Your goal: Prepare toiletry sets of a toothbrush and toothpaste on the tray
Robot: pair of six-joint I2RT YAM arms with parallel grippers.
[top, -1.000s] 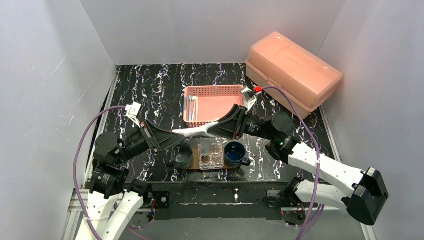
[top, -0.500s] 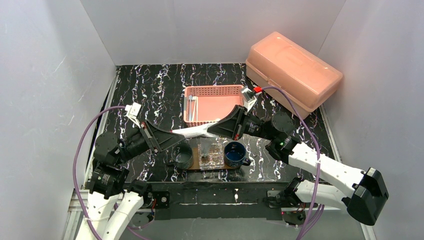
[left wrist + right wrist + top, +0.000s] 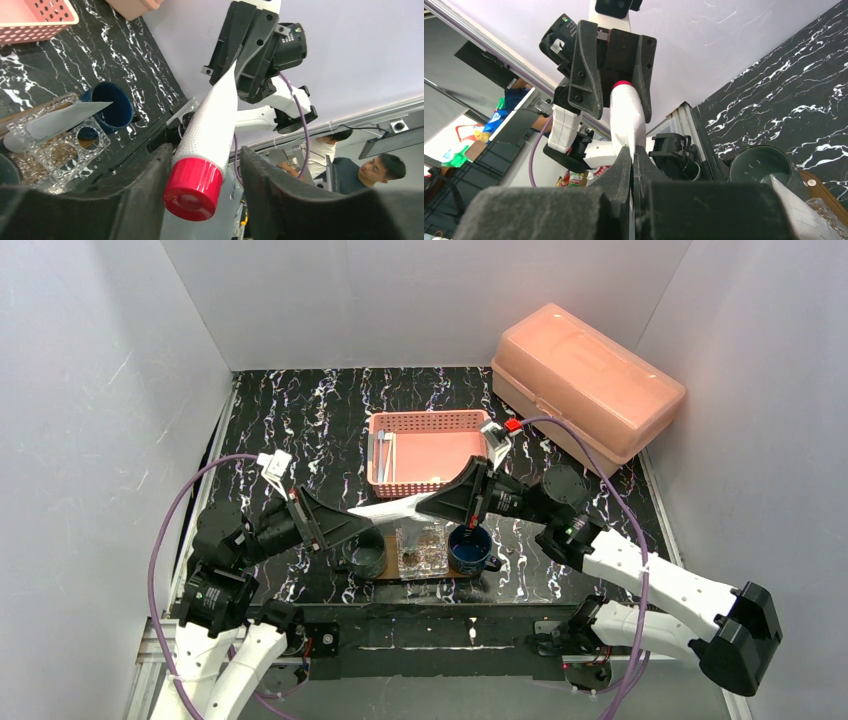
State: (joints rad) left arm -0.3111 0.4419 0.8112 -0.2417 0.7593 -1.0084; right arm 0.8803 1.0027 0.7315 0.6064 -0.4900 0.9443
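Note:
A white toothpaste tube (image 3: 388,509) with a red cap (image 3: 192,189) hangs in the air between my two grippers, just behind the cups. My right gripper (image 3: 424,505) is shut on the tube's flat crimped end (image 3: 626,120). My left gripper (image 3: 360,522) is open around the cap end; the cap rests against one finger, with a gap to the other. The grey-green cup (image 3: 365,553), the clear glass (image 3: 422,548) and the blue mug (image 3: 470,547) stand in a row on the wooden tray (image 3: 392,576). A white flat item (image 3: 60,122) stands in the glass. White toothbrushes (image 3: 383,454) lie in the pink basket.
The pink mesh basket (image 3: 440,445) sits behind the cups at mid table. The large salmon lidded box (image 3: 585,375) stands at the back right. White walls enclose the black marbled table (image 3: 300,420) on three sides.
Both grippers and the tube between them have shifted slightly downward. The right gripper has just closed on the tube's flat end.

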